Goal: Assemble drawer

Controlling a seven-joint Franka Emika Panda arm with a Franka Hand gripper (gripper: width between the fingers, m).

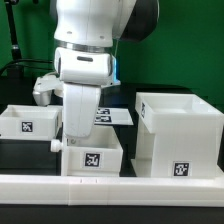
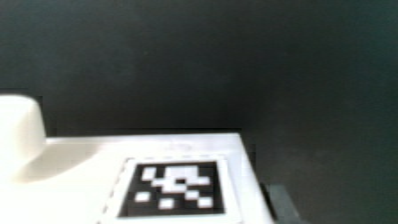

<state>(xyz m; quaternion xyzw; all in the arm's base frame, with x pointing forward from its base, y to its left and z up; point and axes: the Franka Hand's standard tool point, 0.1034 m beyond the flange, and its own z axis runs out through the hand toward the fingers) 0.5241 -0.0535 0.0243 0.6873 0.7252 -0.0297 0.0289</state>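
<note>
Ok, arm's down low mid-scene, hand [image 1: 72,138] sitting right at the back edge of the front tray [image 1: 92,157]. From where I stand the fingers are tucked behind the arm and that tray's wall, so can't tell if they're spread, pressed together or pinching anything.

Drawer's in three pieces on the black table [image 1: 25,155]. The big hollow casing [image 1: 178,135] stands upright on the exterior view's right, open top, tag low on its front. The front tray is approx. centre, just beside the casing but not touching, tag facing the camera. A second tray [image 1: 25,122] sits further back on the exterior view's left, apart from the others, tag on its front too.

Low white border wall [image 1: 120,187] runs along the front. The marker board [image 1: 112,116] lies flat behind the arm.

Wrist view: a flat white drawer surface [image 2: 80,160] w/ a tag [image 2: 175,188] up close and dark table beyond. There's a rounded white bit [image 2: 15,130] at the frame edge; knob or not, too blurry to say.
</note>
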